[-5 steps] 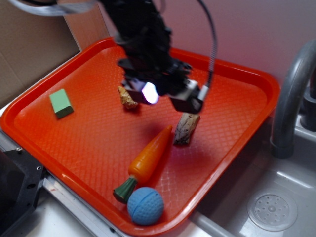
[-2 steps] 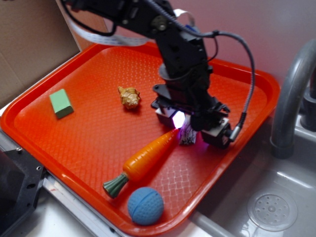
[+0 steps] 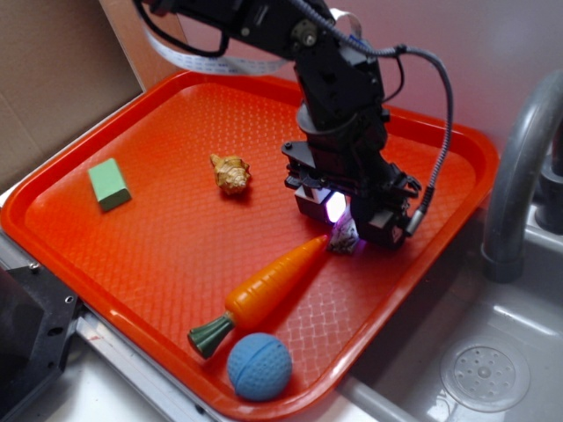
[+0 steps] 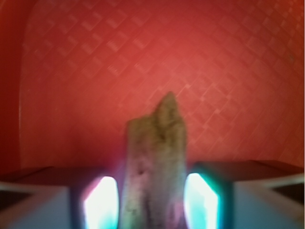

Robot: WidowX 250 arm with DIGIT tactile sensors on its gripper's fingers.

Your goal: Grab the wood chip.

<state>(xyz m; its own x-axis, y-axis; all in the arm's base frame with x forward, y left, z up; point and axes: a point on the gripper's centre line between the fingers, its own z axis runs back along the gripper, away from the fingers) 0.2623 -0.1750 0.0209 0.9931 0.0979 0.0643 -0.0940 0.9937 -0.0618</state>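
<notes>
Starting at the left of the exterior view, a green block (image 3: 109,185) lies on the orange tray (image 3: 132,255), a tan shell-like lump (image 3: 230,173) sits further in toward the upper middle, and a toy carrot (image 3: 264,286) and blue ball (image 3: 259,366) sit lower centre. Right of centre, the gripper (image 3: 345,220) is down on the tray with the wood chip (image 3: 343,236) poking out beneath it, just off the carrot's tip.

In the wrist view the chip (image 4: 155,167) stands between the two fingers (image 4: 47,198), each with a slim gap beside it, so the jaws look open around it, not clenched. I'd say close squarely and gently, since rough bark could twist or slip, and keep clear of the carrot.
</notes>
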